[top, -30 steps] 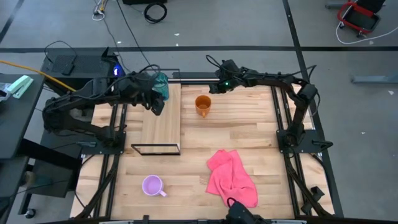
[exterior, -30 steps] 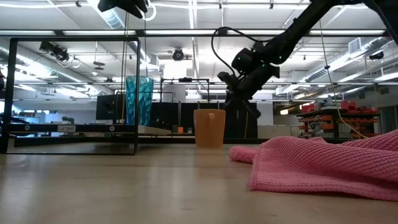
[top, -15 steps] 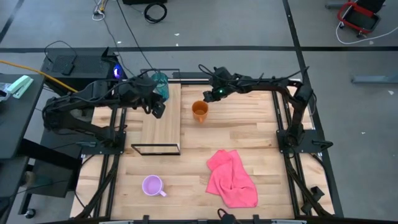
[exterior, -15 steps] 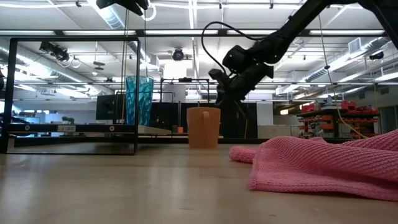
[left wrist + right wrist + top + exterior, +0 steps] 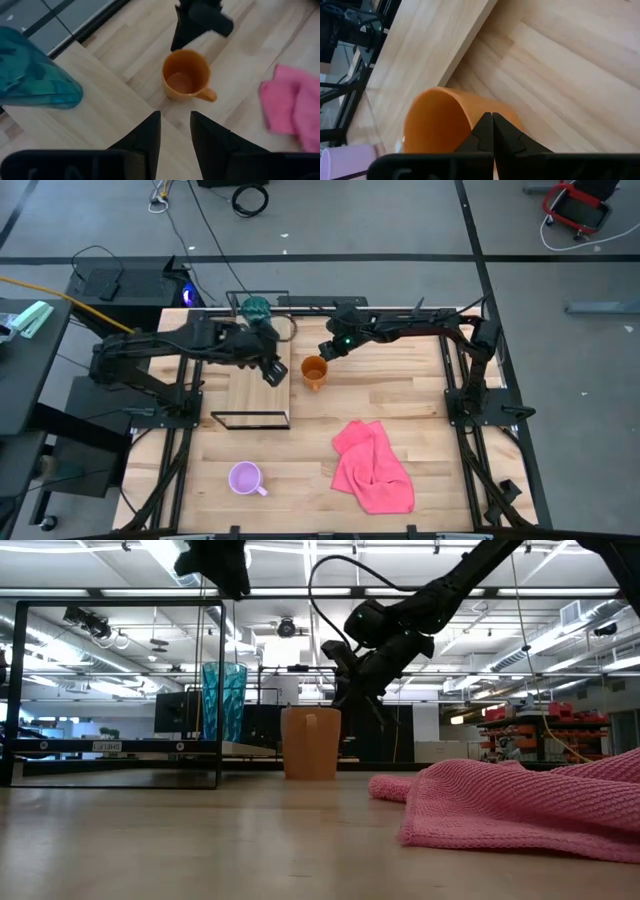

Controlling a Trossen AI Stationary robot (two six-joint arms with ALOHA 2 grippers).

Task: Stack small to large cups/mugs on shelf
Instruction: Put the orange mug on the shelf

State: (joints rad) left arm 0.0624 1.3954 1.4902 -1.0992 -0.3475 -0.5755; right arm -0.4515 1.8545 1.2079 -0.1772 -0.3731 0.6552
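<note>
The orange mug stands upright on the table just right of the shelf; it also shows in the left wrist view. The teal tumbler stands on the shelf's far end. The lilac mug stands on the table near the front left. My right gripper is shut, at the orange mug's far right side. My left gripper is open and empty above the shelf's right edge, just left of the orange mug. My right gripper pushes the orange mug's outer wall near the rim with its shut fingertips. The fingers come slanting down from the table's far right side. The mug stands upright with its base on the table.
A crumpled pink cloth lies on the table at the front right. The shelf's black frame rises above the plank. Bare tabletop lies between the orange mug and the cloth.
My right gripper has moved toward the table's left and near edges, sliding the upright orange mug along the table toward the shelf. My left gripper has moved from beside the teal tumbler toward the right and near edge, to the shelf's right edge.
</note>
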